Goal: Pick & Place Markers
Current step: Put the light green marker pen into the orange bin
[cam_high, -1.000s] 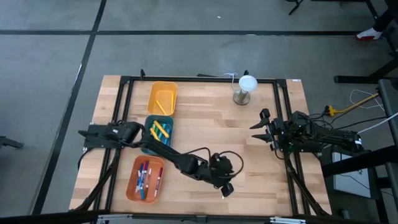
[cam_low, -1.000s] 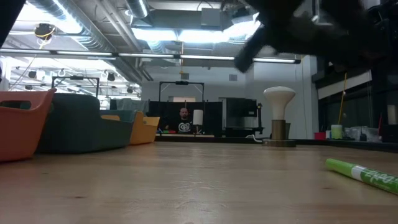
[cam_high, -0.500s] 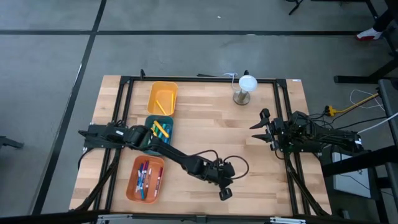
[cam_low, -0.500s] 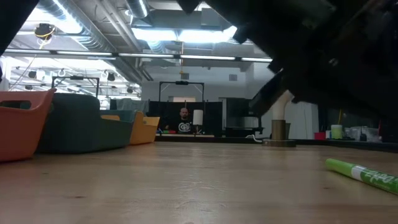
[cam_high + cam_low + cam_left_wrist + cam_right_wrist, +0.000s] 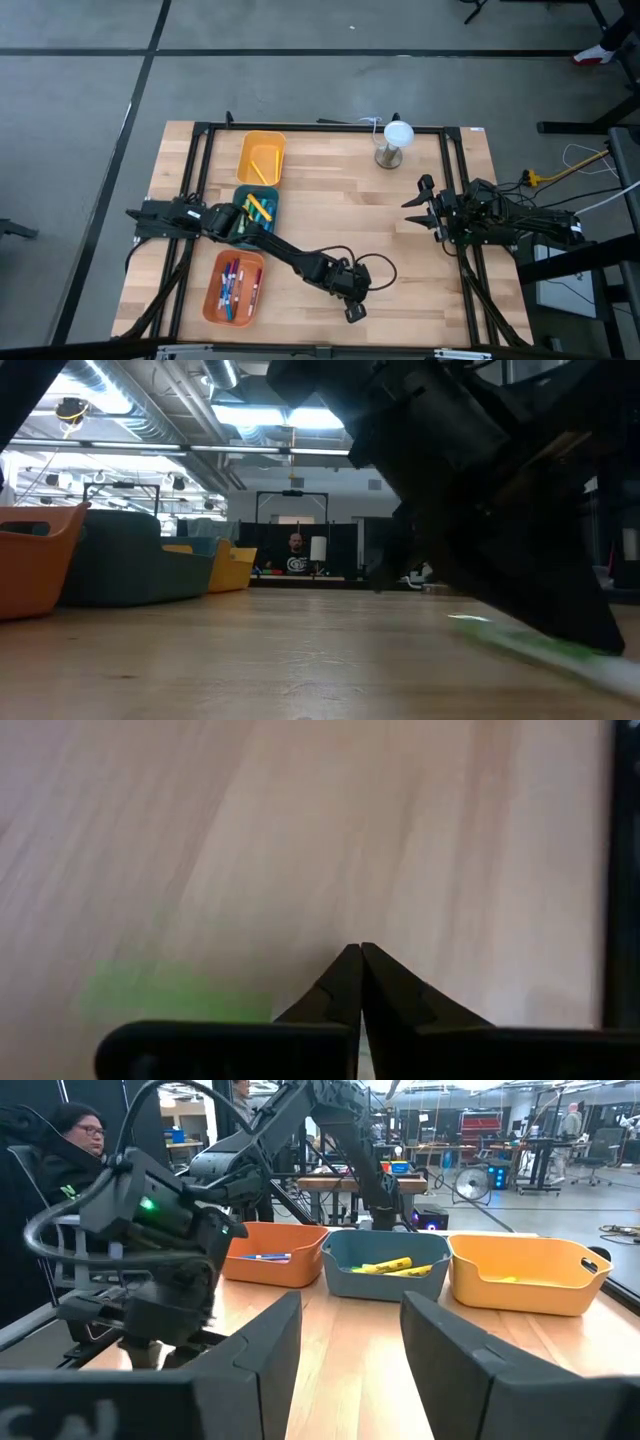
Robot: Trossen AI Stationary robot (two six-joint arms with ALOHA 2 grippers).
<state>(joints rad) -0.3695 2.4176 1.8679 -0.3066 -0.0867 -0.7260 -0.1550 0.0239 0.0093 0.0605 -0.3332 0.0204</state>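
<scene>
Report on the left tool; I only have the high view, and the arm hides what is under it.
Observer: In the left wrist view the left tool is shut, tips touching, with nothing between them.
Operator: Find the green marker.
Observer: In the low view the green marker lies on the table, just under that tool.
Operator: Check the right tool.
Observer: In the right wrist view the right tool is open and empty, facing the trays.

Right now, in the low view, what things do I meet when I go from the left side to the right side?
Orange tray → teal tray → yellow tray → person far behind the table → left gripper, shut and low over the green marker.
</scene>
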